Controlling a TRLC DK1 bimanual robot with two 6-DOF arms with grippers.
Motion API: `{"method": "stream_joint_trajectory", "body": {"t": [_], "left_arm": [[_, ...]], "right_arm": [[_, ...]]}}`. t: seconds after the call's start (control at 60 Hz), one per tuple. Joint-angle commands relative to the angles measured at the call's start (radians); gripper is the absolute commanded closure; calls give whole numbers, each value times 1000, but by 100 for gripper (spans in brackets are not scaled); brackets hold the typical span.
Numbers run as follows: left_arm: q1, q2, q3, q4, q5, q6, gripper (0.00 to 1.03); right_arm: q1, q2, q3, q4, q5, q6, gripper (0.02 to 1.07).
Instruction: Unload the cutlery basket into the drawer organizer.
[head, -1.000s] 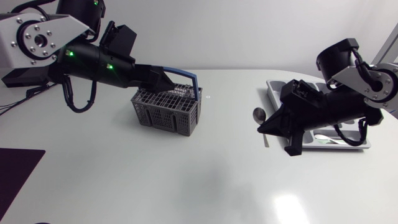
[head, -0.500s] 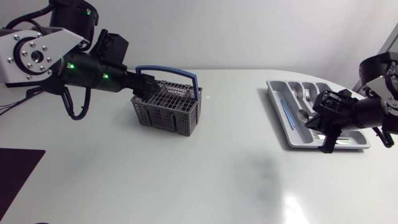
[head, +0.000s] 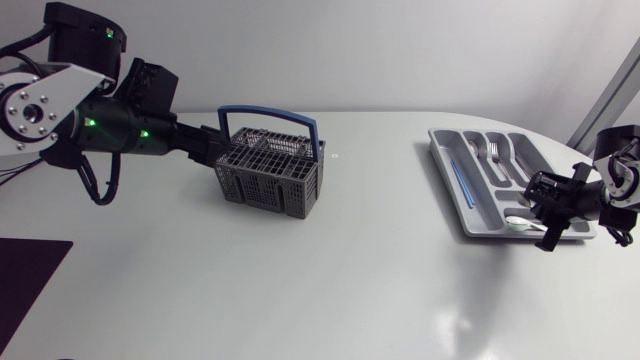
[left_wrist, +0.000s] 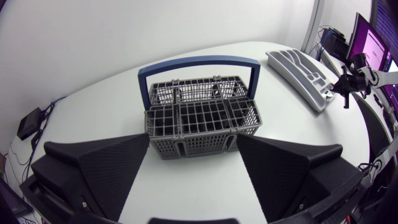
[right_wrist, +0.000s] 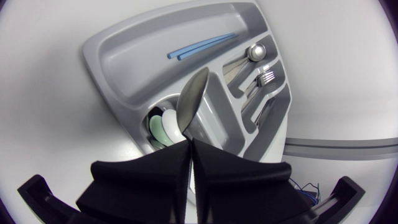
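The grey cutlery basket (head: 270, 172) with its blue handle stands left of the table's middle. No cutlery shows above its rim in the left wrist view, where the basket (left_wrist: 199, 121) sits just ahead of my fingers. My left gripper (head: 213, 146) (left_wrist: 193, 142) is open at the basket's left side and holds nothing. The grey drawer organizer (head: 455, 190) (right_wrist: 112, 93) lies at the right. My right gripper (head: 553, 207) (right_wrist: 190, 142) hovers at the organizer's right front corner, shut on a metal spoon (right_wrist: 193, 99) whose bowl sticks out ahead over the compartments.
In the organizer lie blue sticks (right_wrist: 202, 46), forks (right_wrist: 264, 79), a spoon (right_wrist: 255, 53) and a white-and-green piece (right_wrist: 163, 127). A dark mat (head: 30, 280) covers the front left corner. A small black box (left_wrist: 28, 121) sits by the table's edge left of the basket.
My right arm has swung right from the organizer's left side to the organizer's front right corner, spoon in grip. My left gripper has drawn back left out of the basket.
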Motion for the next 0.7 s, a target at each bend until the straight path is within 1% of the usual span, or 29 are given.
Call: {"method": "stream_joint_trajectory", "body": {"t": [0.0, 0.033, 0.083, 0.117, 0.217, 0.317, 0.483, 0.517, 0.567, 0.617, 0.683], "left_arm": [[10, -27, -46, 13, -14, 38, 5], [11, -33, -54, 17, -17, 39, 5], [17, -43, -63, 25, -22, 44, 5], [19, -50, -69, 25, -22, 44, 5], [22, -61, -84, 29, -22, 41, 5], [22, -70, -106, 43, -22, 35, 5], [28, -86, -132, 63, -22, 36, 5], [28, -89, -135, 65, -22, 38, 5], [33, -95, -138, 63, -22, 39, 5], [34, -103, -143, 63, -22, 41, 5], [40, -116, -149, 63, -22, 42, 5]], "right_arm": [[-17, 42, -10, 38, 19, -41, 101], [-22, 54, -14, 69, 32, -49, 100], [-28, 65, -16, 91, 43, -52, 95], [-36, 71, -18, 100, 51, -56, 94], [-50, 85, -22, 129, 66, -69, 82], [-65, 95, -30, 152, 66, -79, 60], [-80, 86, -33, 158, 62, -79, 31], [-82, 76, -34, 157, 58, -78, 22], [-83, 53, -42, 152, 48, -76, 5], [-83, 20, -54, 152, 31, -70, 6], [-83, -23, -56, 150, 8, -18, 6]]}}
